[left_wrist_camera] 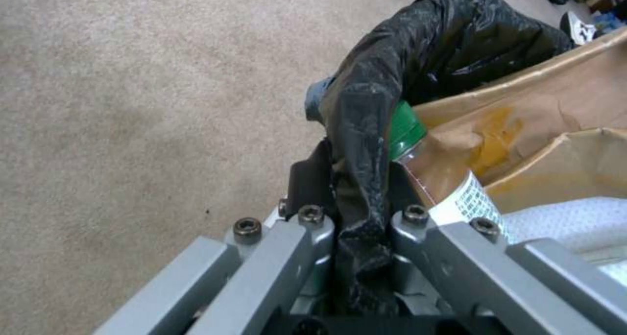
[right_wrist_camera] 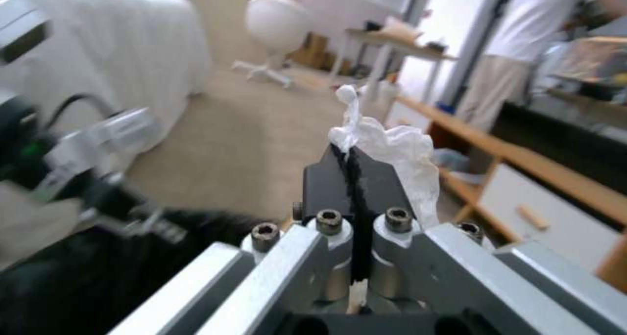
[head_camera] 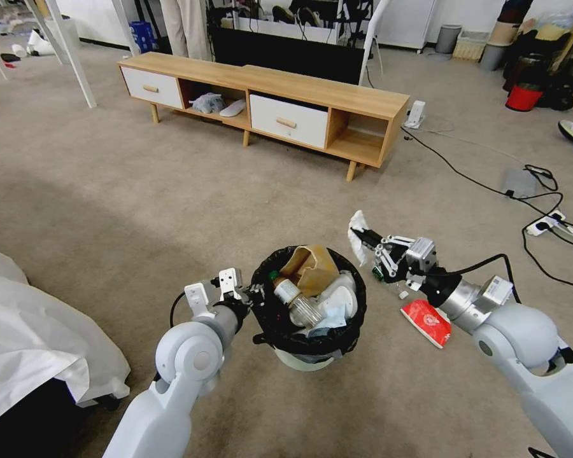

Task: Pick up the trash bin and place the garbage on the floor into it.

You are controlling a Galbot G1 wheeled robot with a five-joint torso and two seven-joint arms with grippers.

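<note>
Carpet floor point(head_camera: 140, 191), beige, runs under everything I can see. Long low wooden TV bench point(head_camera: 267, 102) with white drawers stands well behind the work area. Small round white plastic trash bin point(head_camera: 309, 356) lined with a black bag is up off the carpet, hanging from my left gripper point(head_camera: 256, 294), which is clamped on the bag-covered rim; left wrist view confirms bag plastic pinched between the jaws. Bin body is mostly hidden by bag and load. Inside it: crumpled brown paper bag point(head_camera: 312, 267), clear green-capped bottle point(head_camera: 293, 298), white stuff I can't identify. Right gripper point(head_camera: 365, 238) is just beside the bin's right rim, squeezed tight on a white tissue point(head_camera: 358, 224). Flat red packet point(head_camera: 426, 322) lies on the carpet near the right wrist, partly covered by it.
</note>
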